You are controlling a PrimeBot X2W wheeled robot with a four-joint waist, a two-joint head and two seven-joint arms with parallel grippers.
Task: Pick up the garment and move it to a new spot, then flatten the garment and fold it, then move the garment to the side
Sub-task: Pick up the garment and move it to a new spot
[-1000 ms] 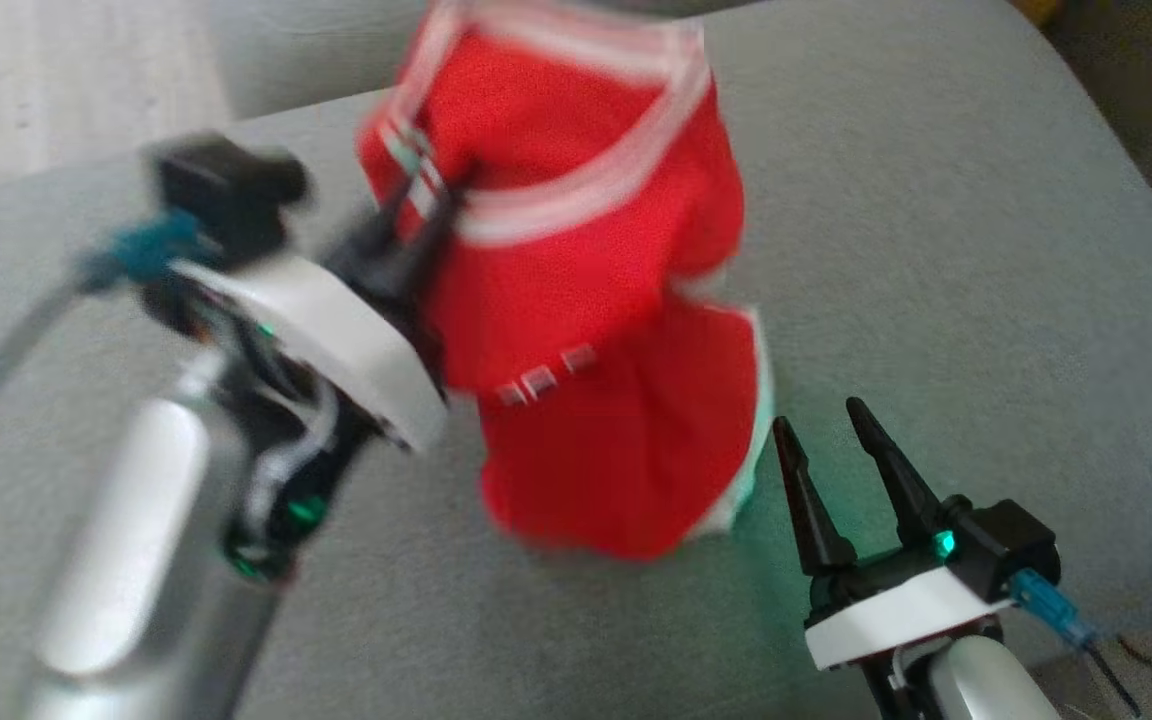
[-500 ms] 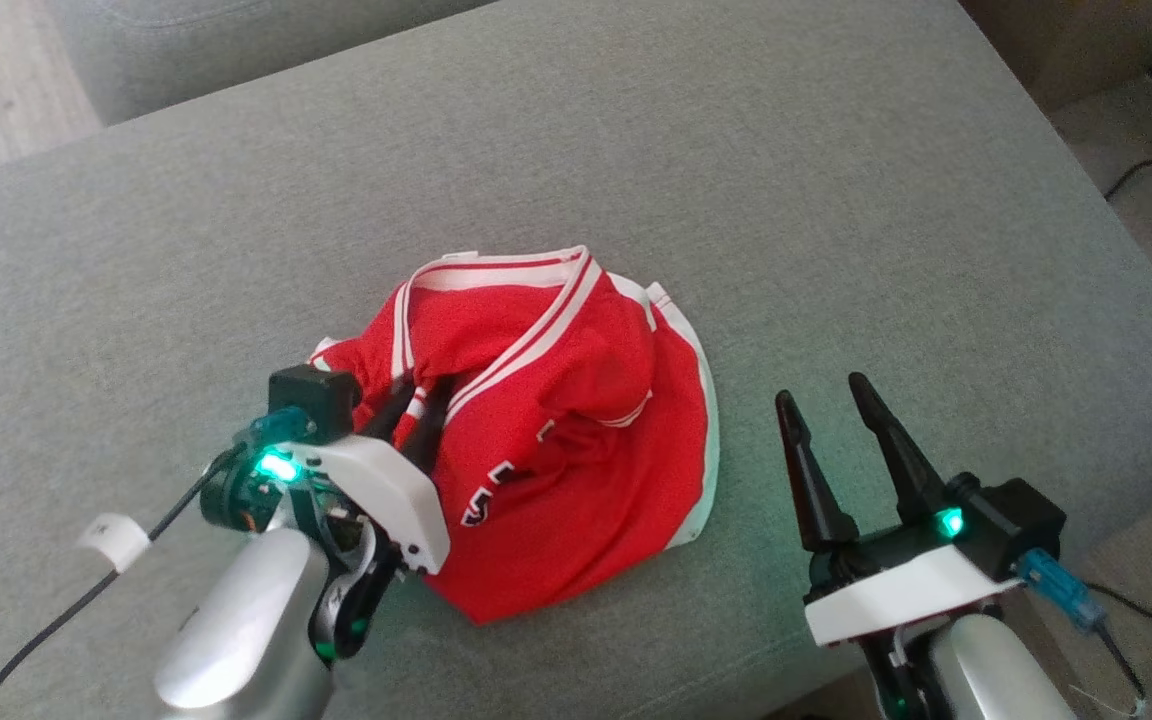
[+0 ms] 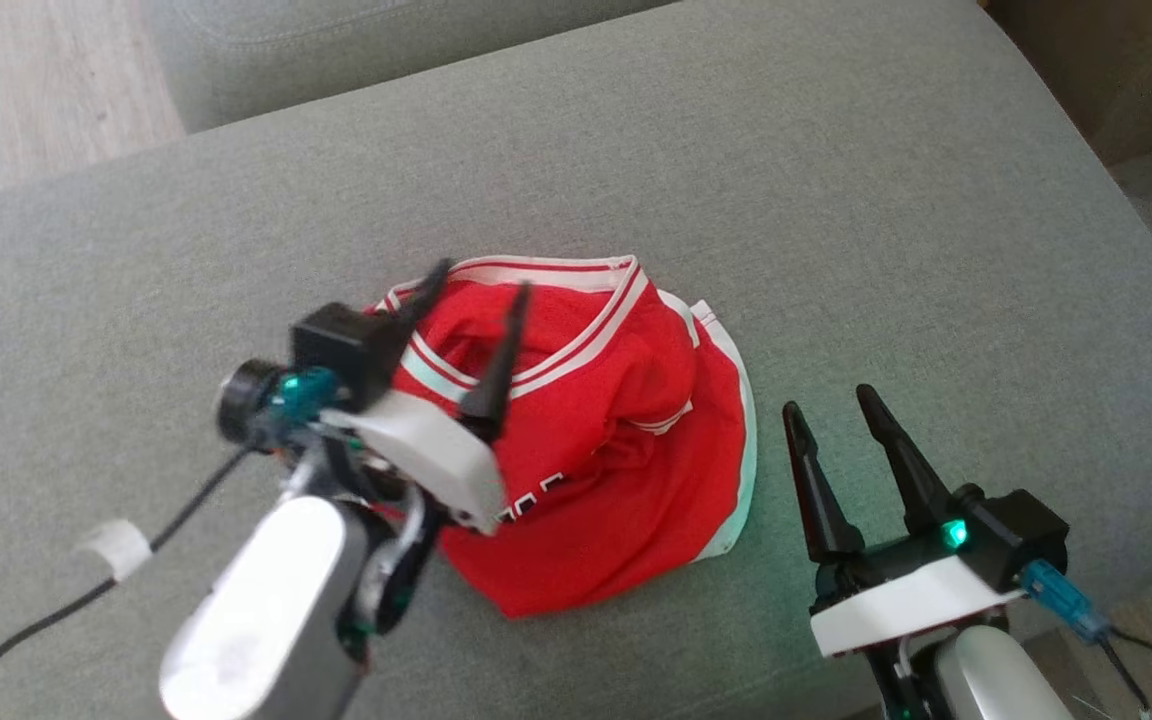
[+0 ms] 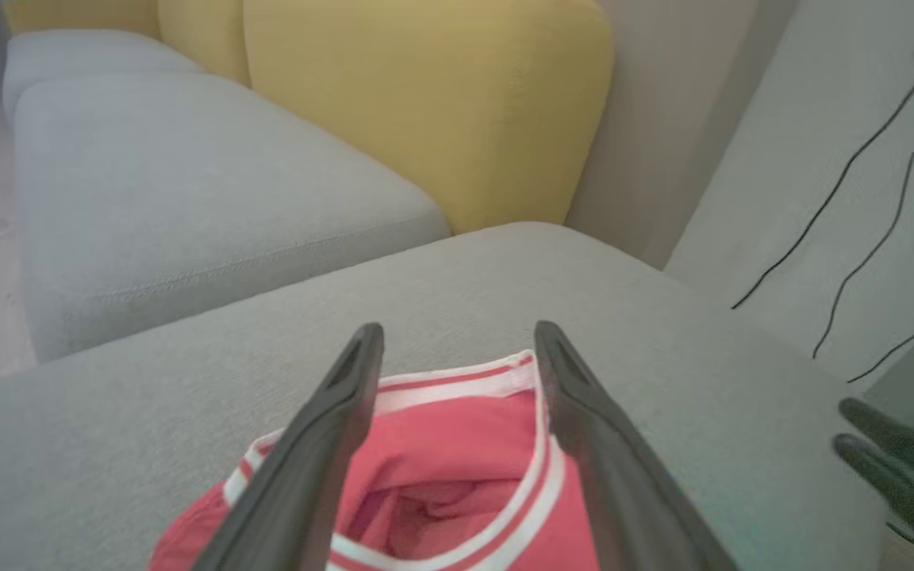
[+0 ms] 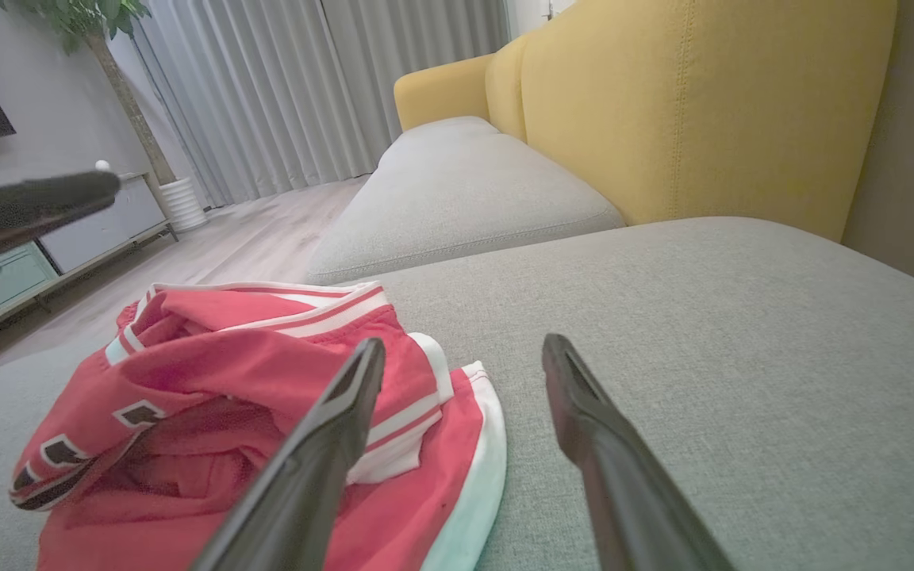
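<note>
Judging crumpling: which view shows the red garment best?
Head view: nearly the whole red garment lies bunched on the cushion, its left edge behind the left gripper. Right wrist view: low side look, bottom cropped. Left wrist view: its striped edge between fingers.

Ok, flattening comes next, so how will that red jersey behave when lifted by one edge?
Probably floppy: the red jersey lies crumpled in soft folds on the grey cushion. Likely light too: thin-looking fabric, so it should drape.

Garment (image 3: pixel 626 450) lies on the cushion (image 3: pixel 886 200), left hand (image 3: pixel 481 280) over it, right hand (image 3: pixel 828 402) just right
</note>
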